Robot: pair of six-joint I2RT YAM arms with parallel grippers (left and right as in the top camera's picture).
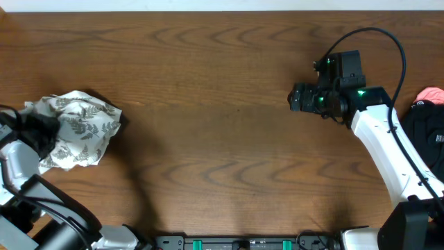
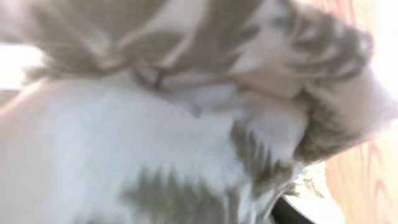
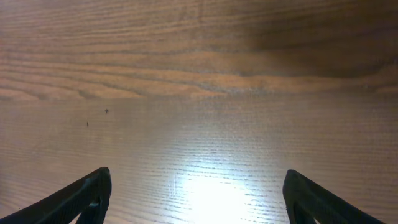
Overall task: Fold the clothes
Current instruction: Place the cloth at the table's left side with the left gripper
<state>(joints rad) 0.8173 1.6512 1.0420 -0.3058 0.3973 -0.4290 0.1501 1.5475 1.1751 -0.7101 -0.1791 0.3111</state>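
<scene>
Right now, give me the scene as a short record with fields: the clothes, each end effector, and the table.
table: brown wood
fern-print garment: bunched in a heap at the left edge, not folded
left end effector: at the heap's left side; its wrist view shows only blurred fabric, so open or shut is unclear
right end effector: open, empty, above bare wood on the right side
black garment: at the right edge, partly out of frame
</scene>
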